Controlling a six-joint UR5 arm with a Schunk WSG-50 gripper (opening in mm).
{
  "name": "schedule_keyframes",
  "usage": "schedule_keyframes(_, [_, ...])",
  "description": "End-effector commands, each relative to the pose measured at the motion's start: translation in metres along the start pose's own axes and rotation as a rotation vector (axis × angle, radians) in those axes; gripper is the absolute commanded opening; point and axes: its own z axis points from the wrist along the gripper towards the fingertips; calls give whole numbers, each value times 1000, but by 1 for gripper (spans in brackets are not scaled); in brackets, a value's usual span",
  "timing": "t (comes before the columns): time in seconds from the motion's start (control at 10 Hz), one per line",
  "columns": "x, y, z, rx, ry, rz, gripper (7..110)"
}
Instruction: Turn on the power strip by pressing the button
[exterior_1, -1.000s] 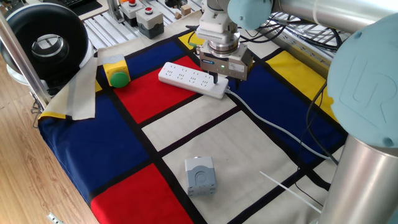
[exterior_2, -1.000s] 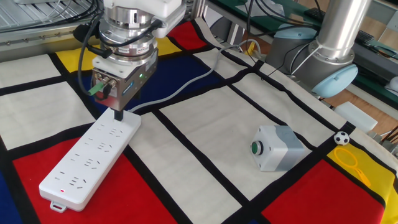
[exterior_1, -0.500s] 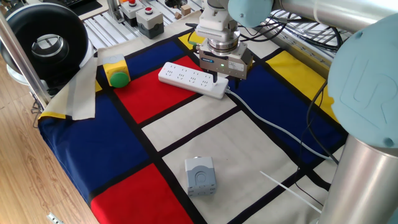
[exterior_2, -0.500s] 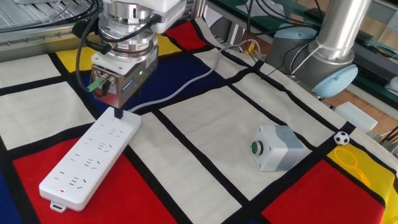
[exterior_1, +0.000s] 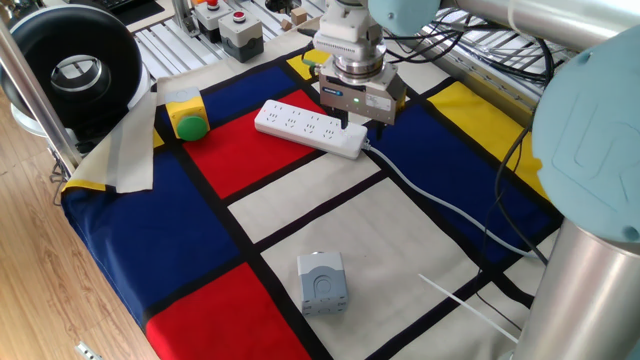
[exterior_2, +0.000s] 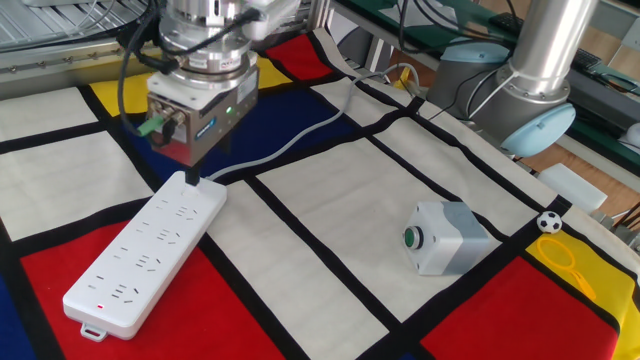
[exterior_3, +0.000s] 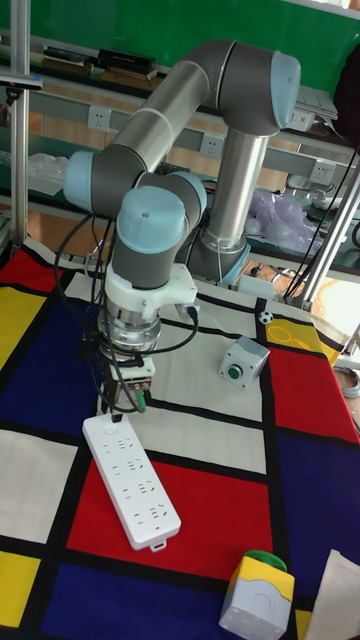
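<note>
The white power strip (exterior_1: 308, 127) (exterior_2: 140, 260) (exterior_3: 132, 478) lies flat on the red and white squares of the cloth. Its thin white cable (exterior_1: 440, 203) runs off from the end under my gripper. My gripper (exterior_1: 347, 124) (exterior_2: 190, 170) (exterior_3: 118, 408) hangs straight down just above that cable end. Its dark fingers are partly open with nothing held. The button lies on the strip's face right below the tip, and it is too small to pick out from the white plastic. A small red dot (exterior_2: 100, 307) shows at the strip's far end.
A grey cube box with a green button (exterior_2: 445, 237) (exterior_1: 322, 282) sits apart on the white square. A green dome button in yellow housing (exterior_1: 188, 120) stands beside the strip's far end. Red buttons on grey boxes (exterior_1: 240, 30) are at the back. The arm's base (exterior_2: 535, 90) rises at the table edge.
My gripper has risen a little. Its tip touched the strip's cable end a second ago and now hangs just above it. The strip has not moved.
</note>
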Motion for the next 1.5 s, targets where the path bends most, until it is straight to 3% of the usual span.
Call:
schedule_keyframes(0.0, [-5,2,-10,11,-28,137,66])
schedule_keyframes(0.2, [-12,0,-12,14,-58,254,66])
schedule_keyframes(0.4, [-25,-11,-16,43,-134,403,66])
schedule_keyframes(0.5, [-35,-10,-21,23,-185,478,66])
schedule_keyframes(0.8, [-34,-26,-28,62,-240,723,66])
schedule_keyframes(0.9, [-39,-31,-31,60,-279,833,44])
schedule_keyframes(1.2, [-30,-47,-30,92,-276,1072,44])
schedule_keyframes(1.4, [-23,-48,-32,92,-272,1236,44])
